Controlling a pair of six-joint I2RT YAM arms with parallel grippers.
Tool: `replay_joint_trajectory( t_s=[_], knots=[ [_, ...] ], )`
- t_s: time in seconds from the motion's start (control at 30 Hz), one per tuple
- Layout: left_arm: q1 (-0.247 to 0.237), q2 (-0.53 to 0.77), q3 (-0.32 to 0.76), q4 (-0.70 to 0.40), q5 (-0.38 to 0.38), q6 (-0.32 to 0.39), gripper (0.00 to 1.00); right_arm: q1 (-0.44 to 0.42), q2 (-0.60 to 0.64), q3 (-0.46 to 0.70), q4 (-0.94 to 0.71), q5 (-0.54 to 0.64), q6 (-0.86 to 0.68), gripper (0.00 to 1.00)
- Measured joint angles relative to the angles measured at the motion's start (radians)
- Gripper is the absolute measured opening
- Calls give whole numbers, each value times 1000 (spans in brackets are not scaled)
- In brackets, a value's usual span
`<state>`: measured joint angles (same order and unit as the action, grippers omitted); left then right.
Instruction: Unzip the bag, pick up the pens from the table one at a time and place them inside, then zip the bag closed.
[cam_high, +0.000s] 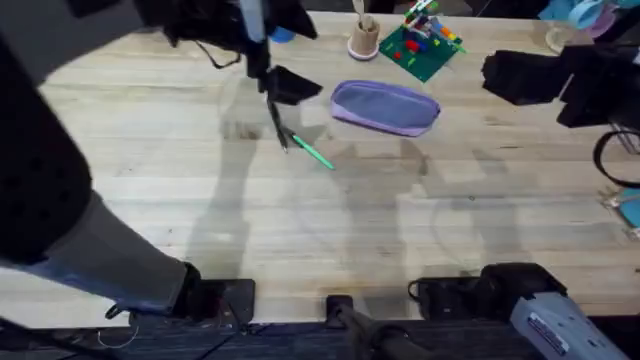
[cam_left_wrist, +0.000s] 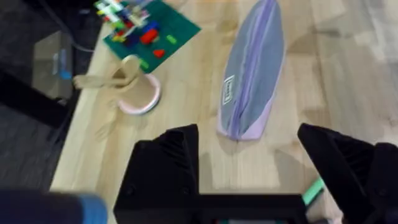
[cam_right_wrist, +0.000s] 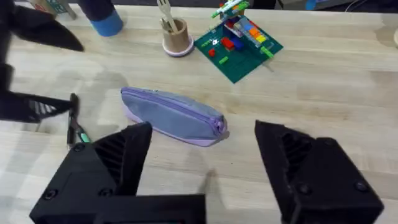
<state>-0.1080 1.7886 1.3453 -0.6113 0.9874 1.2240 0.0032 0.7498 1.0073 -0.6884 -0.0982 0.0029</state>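
Observation:
The lavender bag (cam_high: 385, 107) lies on the table (cam_high: 200, 210) at the back middle, its zipper running along the top and looking shut. To its left lie the pens: a black pen (cam_high: 278, 125) and a green pen (cam_high: 313, 152) that meet at one end. My left gripper (cam_high: 282, 90) hovers open just above them, left of the bag (cam_left_wrist: 252, 74), and the green pen (cam_left_wrist: 314, 190) shows beside one finger (cam_left_wrist: 348, 168). My right gripper (cam_right_wrist: 202, 134) is open to the right of the bag (cam_right_wrist: 171, 115), apart from it. The black pen (cam_right_wrist: 73, 118) shows farther off.
A green toy-brick plate (cam_high: 420, 45) with bricks on it and a small wooden cup (cam_high: 363, 38) stand behind the bag. Black equipment (cam_high: 530, 75) sits at the back right. A blue cylinder (cam_right_wrist: 102, 18) stands at the back left. Bare wood spans the middle and front.

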Motion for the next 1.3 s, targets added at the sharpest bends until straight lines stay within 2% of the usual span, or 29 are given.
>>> replay_joint_trajectory(
  t_s=[0.23,0.43,0.7,0.87,1.13,1.2,1.3],
  knots=[
    [-86,72,0,67,-14,0,993,0,0,0,0,0,0,996],
    [-124,125,0,123,-15,0,993,0,0,0,0,0,0,996],
    [-133,190,0,217,-14,-9,993,0,0,0,0,0,0,996],
    [-133,227,0,312,-8,-62,993,0,0,0,0,0,0,996],
    [-145,260,0,339,3,-113,988,0,0,0,0,0,0,996],
    [-149,264,0,340,7,-119,928,0,0,0,0,0,0,996],
    [-155,266,0,346,12,-124,628,0,0,0,0,0,0,996]
  ],
)
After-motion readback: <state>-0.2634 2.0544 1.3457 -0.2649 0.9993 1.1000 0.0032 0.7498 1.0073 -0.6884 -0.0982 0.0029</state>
